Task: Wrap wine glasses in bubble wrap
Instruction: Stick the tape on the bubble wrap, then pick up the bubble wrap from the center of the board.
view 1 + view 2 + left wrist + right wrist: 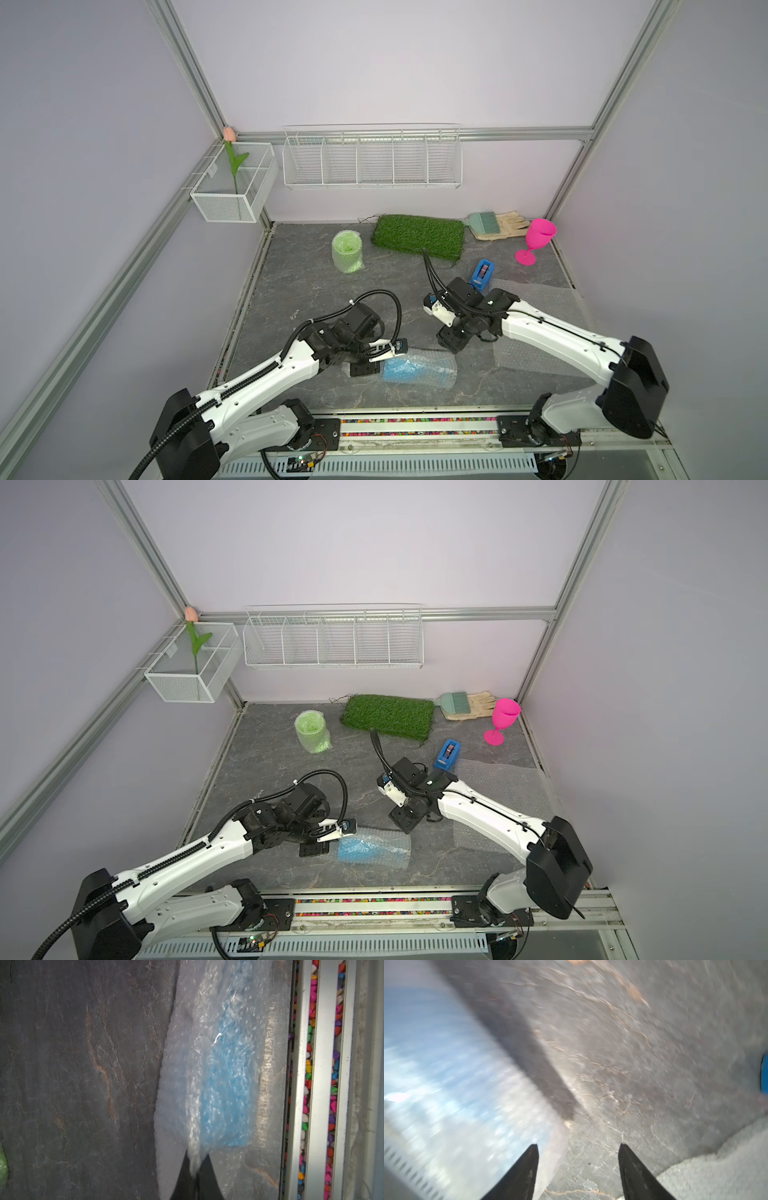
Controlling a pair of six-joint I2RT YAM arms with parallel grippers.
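Grey stone-patterned counter [291, 291] is shown in both top views. On its right side a flat clear sheet of bubble wrap [540, 297] is spread, unused. Near the front edge the sky blue plastic goblet [401, 368] is laid on its side inside a bubble wrap roll [440, 372]. At the back left the lime green plastic goblet [347, 251] is stood upright, already wrapped. The hot pink plastic goblet [538, 239] is left bare at the back right. The roll's end is pinched by the closed left end effector [197, 1154]. The right end effector [578, 1144] is held with its jaws wide apart, and nothing is gripped. One glass is judged finished, one nearly, one untouched.
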